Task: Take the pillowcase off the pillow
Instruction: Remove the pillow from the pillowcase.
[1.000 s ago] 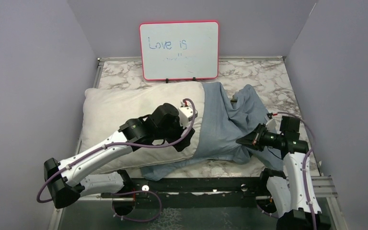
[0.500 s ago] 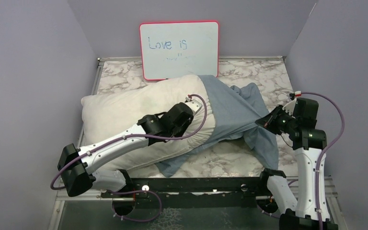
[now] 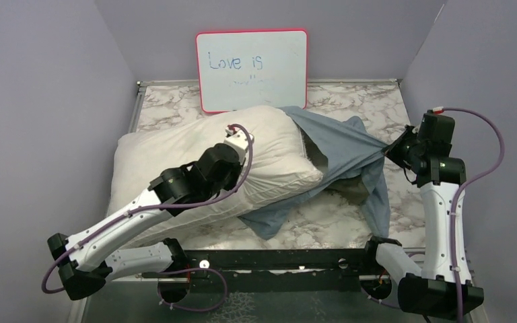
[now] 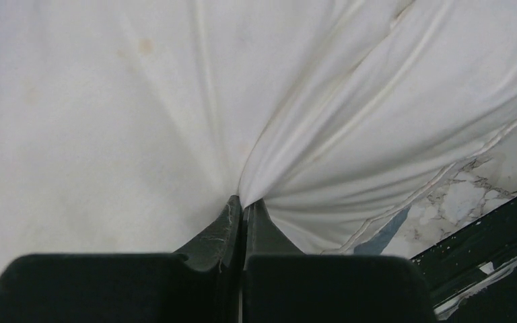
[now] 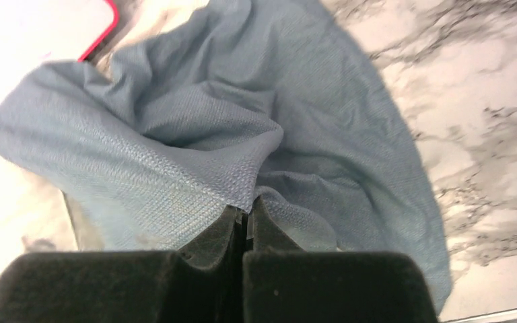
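Top view: plump white fabric pillow (image 3: 168,151) on left-centre of marble tabletop (image 3: 175,108). Dusty blue-grey cloth pillowcase (image 3: 340,141) at its right end, stretched toward right edge.
Left wrist: left gripper (image 4: 244,205) clenched on pillow fold.
Right wrist: right gripper (image 5: 244,208) clenched on pillowcase bunch.

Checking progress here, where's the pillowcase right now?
In the top view the pillowcase lies right of centre, stretched between the right end of the pillow and the right hand, which pinches it.
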Robot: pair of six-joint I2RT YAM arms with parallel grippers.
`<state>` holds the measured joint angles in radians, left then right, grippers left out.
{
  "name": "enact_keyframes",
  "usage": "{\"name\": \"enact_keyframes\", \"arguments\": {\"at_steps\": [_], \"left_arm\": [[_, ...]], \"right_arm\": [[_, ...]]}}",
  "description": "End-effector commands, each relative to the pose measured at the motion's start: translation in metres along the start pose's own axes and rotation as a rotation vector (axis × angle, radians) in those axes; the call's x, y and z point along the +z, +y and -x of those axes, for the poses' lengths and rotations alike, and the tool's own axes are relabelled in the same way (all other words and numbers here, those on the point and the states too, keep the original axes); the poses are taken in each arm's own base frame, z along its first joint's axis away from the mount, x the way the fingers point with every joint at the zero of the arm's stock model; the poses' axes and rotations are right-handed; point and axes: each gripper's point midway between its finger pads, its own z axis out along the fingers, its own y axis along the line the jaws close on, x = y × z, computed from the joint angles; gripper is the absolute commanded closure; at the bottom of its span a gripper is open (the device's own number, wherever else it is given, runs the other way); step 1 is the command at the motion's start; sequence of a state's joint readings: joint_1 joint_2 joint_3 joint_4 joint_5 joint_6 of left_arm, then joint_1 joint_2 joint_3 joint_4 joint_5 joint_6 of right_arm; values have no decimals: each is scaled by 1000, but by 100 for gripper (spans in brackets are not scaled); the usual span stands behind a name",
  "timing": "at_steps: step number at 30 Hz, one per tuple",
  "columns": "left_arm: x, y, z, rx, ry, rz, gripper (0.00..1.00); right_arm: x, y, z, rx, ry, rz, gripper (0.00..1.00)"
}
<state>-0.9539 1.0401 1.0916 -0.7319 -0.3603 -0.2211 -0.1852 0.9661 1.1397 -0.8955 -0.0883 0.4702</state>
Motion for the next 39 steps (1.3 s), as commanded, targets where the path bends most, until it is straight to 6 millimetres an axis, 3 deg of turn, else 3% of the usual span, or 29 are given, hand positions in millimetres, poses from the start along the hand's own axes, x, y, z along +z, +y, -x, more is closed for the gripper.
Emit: {"name": "enact_keyframes", "arguments": {"at_steps": [1,7,8,9,12,13,20,27,31,34,36,39], "left_arm": [[-44,41,8,-37,-41,126,100],[-72,41,37,-104,-159,77,100],[-72,39,39,-106,-163,64,100],[-71,36,40,-105,-165,51,100],[-67,30,44,-105,-168,29,100],[-66,29,44,-104,-168,23,100],[-71,19,49,-113,-191,-40,100],[-77,17,46,-144,-211,-72,100],[-77,16,43,-161,-209,-80,100],[-77,14,42,-164,-205,-89,100],[-77,13,42,-168,-203,-95,100],[-80,13,42,-180,-210,-102,100]], "right_arm": [[-10,-15,65,4,-258,-125,99],[-29,-31,68,-38,-331,-196,98],[-31,-29,65,-58,-335,-171,95],[-30,-25,59,-70,-326,-136,83],[-18,-6,27,-95,-206,12,48],[-14,-1,17,-90,-162,51,42],[-17,67,-28,-152,57,510,30],[23,79,-56,-160,259,590,19],[66,92,-88,-337,328,418,10],[98,102,-117,-401,421,351,9],[125,94,-123,-408,421,247,14],[134,89,-107,-391,349,164,45]]}}
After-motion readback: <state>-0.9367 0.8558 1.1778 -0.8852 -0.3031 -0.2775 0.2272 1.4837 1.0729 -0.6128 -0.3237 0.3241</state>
